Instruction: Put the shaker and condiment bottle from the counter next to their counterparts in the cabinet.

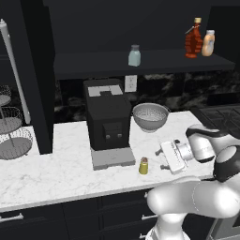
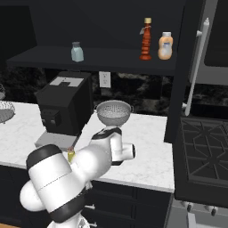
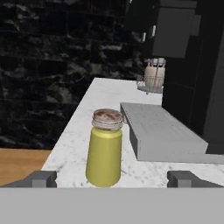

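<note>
— Where is your gripper standing now, and is it holding something?

— My two-finger gripper is hanging low over the white marble counter, pointing sideways at the small yellow cylindrical shaker with the silver-grey cap. The jaws are standing wide open and are holding nothing. In the hand view, the shaker is standing upright between my two dark fingertips, but it is apart from both of them.

— And where is the shaker standing on the counter?

— It is standing near the front edge, just beside the grey tray of the black coffee machine. Behind it, a metal colander bowl is sitting near the wall.

— What about the bottle?

— The dark red flask-shaped condiment bottle with the tan cap is already standing on the long shelf of the black open wall cabinet, just beside the light orange squeeze bottle with the white cap. The pale blue-green glass shaker with the grey cap is standing on the same shelf, well apart from these two.
</note>
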Robot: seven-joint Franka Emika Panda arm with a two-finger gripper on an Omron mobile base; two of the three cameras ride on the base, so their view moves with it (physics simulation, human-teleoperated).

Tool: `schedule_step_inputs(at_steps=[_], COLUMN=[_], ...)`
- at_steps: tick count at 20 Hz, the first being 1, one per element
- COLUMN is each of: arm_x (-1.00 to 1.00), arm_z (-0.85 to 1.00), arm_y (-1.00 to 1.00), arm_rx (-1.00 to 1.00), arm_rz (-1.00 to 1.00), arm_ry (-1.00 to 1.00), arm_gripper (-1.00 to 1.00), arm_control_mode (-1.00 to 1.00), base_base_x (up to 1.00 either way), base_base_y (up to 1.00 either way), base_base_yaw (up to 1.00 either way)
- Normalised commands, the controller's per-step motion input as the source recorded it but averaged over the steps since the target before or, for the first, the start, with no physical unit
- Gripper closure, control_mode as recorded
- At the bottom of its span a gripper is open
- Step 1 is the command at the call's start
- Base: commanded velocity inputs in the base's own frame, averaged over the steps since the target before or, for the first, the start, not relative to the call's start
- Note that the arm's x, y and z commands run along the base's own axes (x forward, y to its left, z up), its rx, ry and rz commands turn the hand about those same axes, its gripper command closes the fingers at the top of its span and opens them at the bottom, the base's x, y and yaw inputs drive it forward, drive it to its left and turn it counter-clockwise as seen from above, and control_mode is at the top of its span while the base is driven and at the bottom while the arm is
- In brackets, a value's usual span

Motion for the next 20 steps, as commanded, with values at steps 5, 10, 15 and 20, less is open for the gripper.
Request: schedule_step_inputs(at_steps=[5,10,15,20], arm_x=[-0.13,-0.19,0.0,0.0], arm_z=[-0.09,-0.13,-0.02,0.0], arm_y=[0.12,0.4,0.61,0.0], arm_rx=[0.0,0.0,0.0,0.0], arm_rz=[0.02,0.01,0.0,0.0], arm_ry=[-0.01,0.0,0.0,0.0], arm_gripper=[-1.0,-1.0,-1.0,-1.0], arm_control_mode=[-1.0,-1.0,-1.0,-1.0], base_base_x=[0.0,0.0,0.0,0.0], base_base_y=[0.0,0.0,0.0,0.0], base_base_yaw=[0.0,0.0,0.0,0.0])
